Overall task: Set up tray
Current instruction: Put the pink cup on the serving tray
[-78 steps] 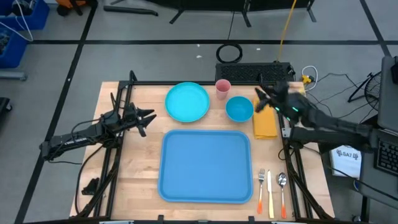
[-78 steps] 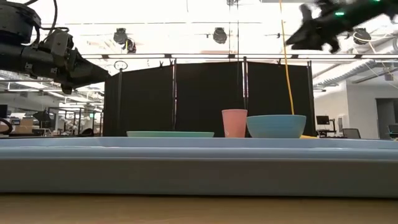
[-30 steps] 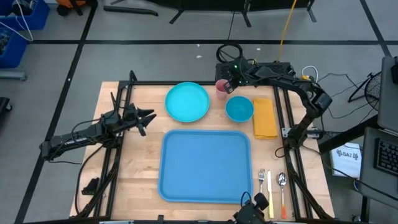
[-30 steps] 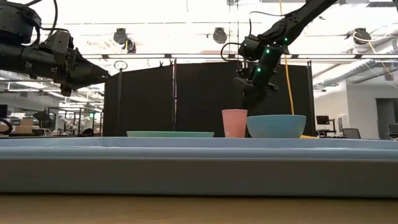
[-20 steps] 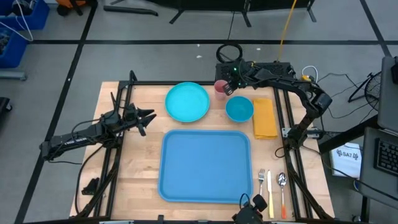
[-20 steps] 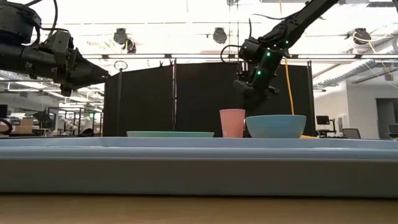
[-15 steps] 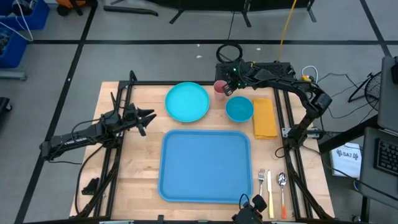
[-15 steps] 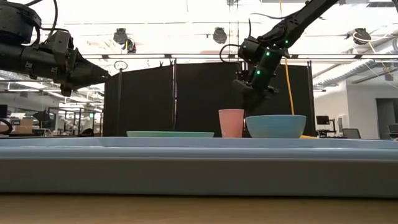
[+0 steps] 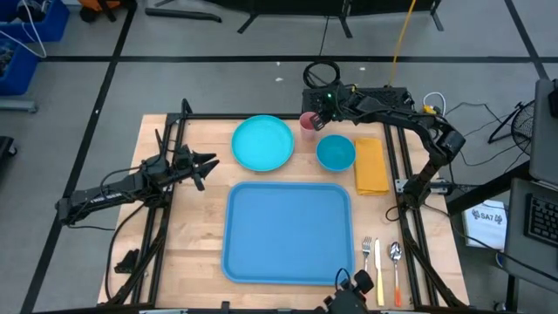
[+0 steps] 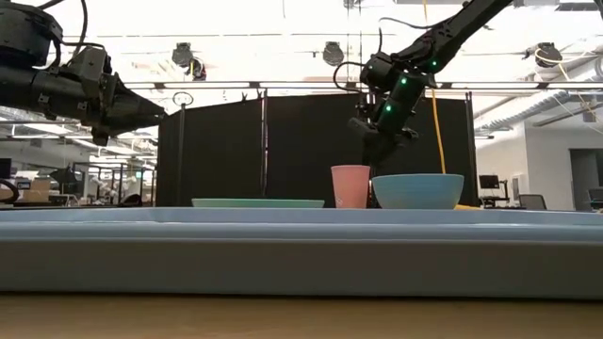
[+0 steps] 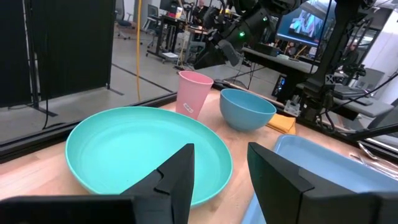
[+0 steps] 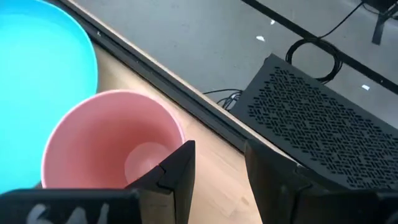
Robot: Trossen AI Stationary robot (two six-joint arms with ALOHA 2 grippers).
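Note:
The blue tray (image 9: 288,234) lies flat at the table's near middle. Behind it stand a turquoise plate (image 9: 262,143), a pink cup (image 9: 308,120) and a blue bowl (image 9: 336,153), each on its base. My right gripper (image 9: 319,119) hangs open, slanting down over the far edge, just right of the cup (image 12: 112,143). No part of the cup is between its fingers. My left gripper (image 9: 206,164) waits open and level over the table's left side, pointing at the plate (image 11: 146,149). My right gripper has one finger (image 12: 177,174) right by the pink cup's rim (image 12: 176,134), on the side toward the bowl. The finger slants down from the far right. I cannot tell whether it touches the rim. The cup stands upright on the table.
A yellow-orange napkin (image 9: 370,166) lies right of the bowl. A fork, knife and spoon (image 9: 380,262) lie right of the tray. Black frame rails (image 9: 166,218) run along both table sides, and a black perforated box (image 12: 323,124) sits beyond the far edge.
The pink cup has slid a little toward the table's left edge and stays upright. My right gripper has moved across and down to it and tipped steeply downward.

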